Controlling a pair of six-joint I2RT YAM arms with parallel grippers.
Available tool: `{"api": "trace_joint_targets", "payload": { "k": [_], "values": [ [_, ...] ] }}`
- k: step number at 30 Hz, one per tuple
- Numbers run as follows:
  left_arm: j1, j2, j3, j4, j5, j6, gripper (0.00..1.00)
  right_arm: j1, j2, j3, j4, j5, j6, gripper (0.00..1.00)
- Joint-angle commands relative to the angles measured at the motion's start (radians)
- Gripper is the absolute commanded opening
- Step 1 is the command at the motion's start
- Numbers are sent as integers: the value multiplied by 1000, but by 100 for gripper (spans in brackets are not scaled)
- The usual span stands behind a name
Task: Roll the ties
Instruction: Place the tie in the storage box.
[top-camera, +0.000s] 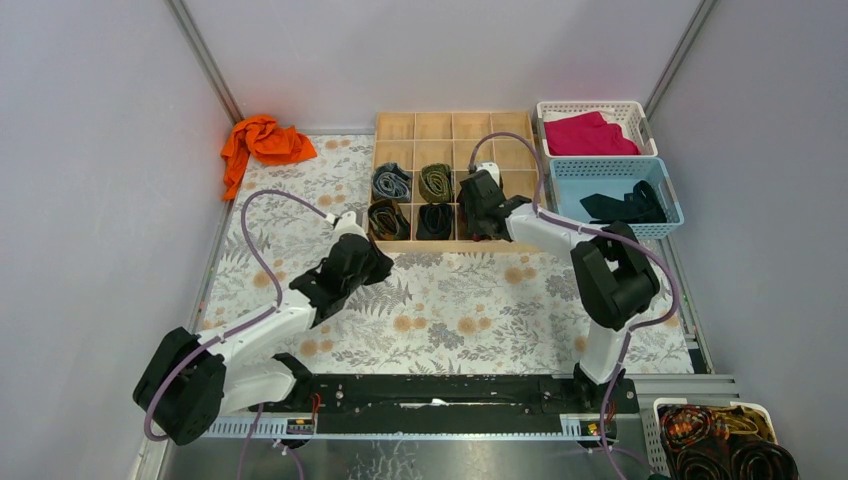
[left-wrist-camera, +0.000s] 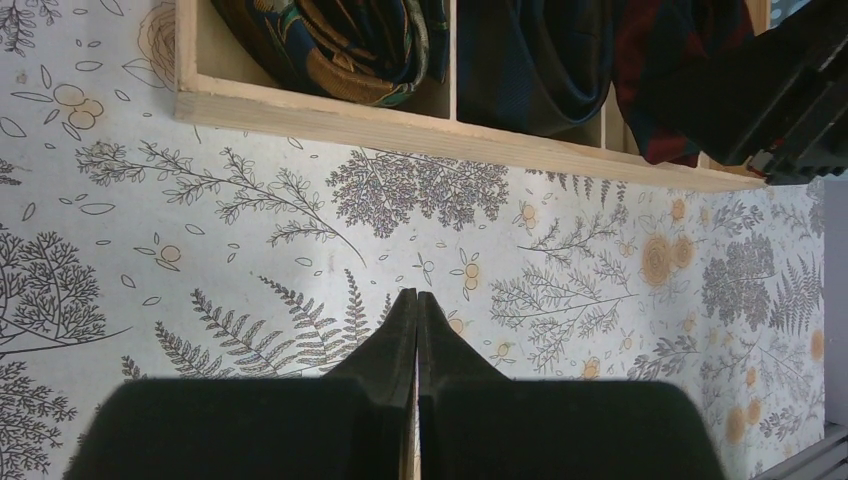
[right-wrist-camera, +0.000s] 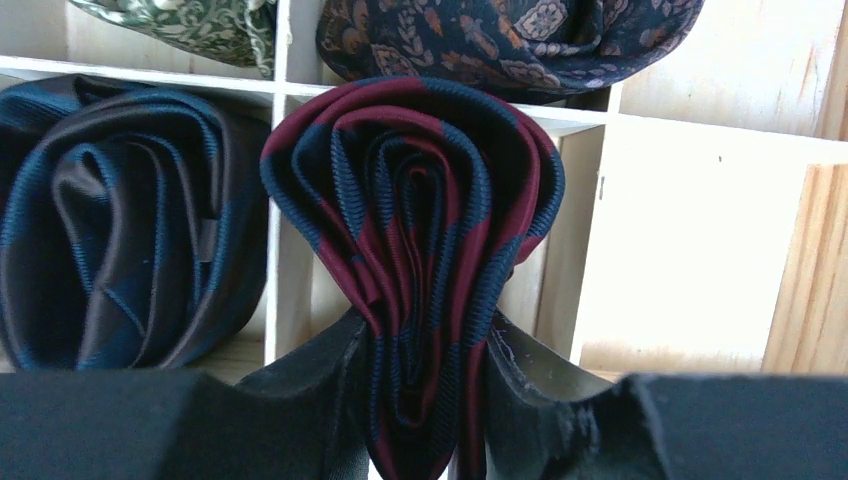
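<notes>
Top view: wooden divider box (top-camera: 415, 127) sits far-middle on the floral mat (top-camera: 450, 310), with the white basket (top-camera: 640, 125) and blue basket (top-camera: 668, 195) just beside its right wall. Coiled in its cells are the grey-blue tie (top-camera: 391, 182), olive tie (top-camera: 435, 182), brown tie (top-camera: 388, 219) and dark tie (top-camera: 434, 220). Right gripper (top-camera: 480, 212) is down in the front row, third cell from the left, arm reaching in from the right. Left gripper (top-camera: 368, 262) is over the mat just off the box's near-left corner, apart from the rim. Wide bare mat lies between the arms and the near rail. Orange cloth (top-camera: 265, 140) is in the far-left corner, magenta cloth (top-camera: 590, 133) in the white basket, black ties (top-camera: 625, 207) in the blue one. Left wrist: fingers pressed together with nothing between them, box front lip ahead. The striped tie (left-wrist-camera: 650, 60) shows in the third cell under the right gripper. Right wrist: fingers clamp the lower end of the striped tie's coil, navy with red stripes, upright between the cell's side walls, next to the dark tie. Can't tell if it touches the cell floor. Bare wood wall to its right.
</notes>
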Motion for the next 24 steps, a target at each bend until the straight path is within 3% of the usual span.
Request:
{"api": "trace_joint_targets", "payload": {
  "k": [1, 11, 16, 18, 19, 20, 24],
  "values": [
    [-7, -33, -14, -18, -24, 21, 0, -24, 41, 39, -12, 16, -60, 0],
    [-7, -39, -27, -3, -37, 23, 0, -44, 163, 94, -3, 54, -95, 0],
    [-7, -34, -24, -5, -39, 27, 0, -45, 130, 17, 13, 53, -97, 1],
    [-7, -32, -21, -8, -37, 26, 0, -44, 108, 5, 11, 47, -94, 10],
    [-7, -30, -20, -10, -33, 26, 0, -44, 90, -2, 10, 43, -93, 24],
    [-7, -28, -19, -12, -32, 25, 0, -43, 73, -6, 10, 31, -92, 31],
    [-7, -38, -26, -19, -30, 21, 0, -44, -10, -33, 19, -29, -84, 53]
  ]
}}
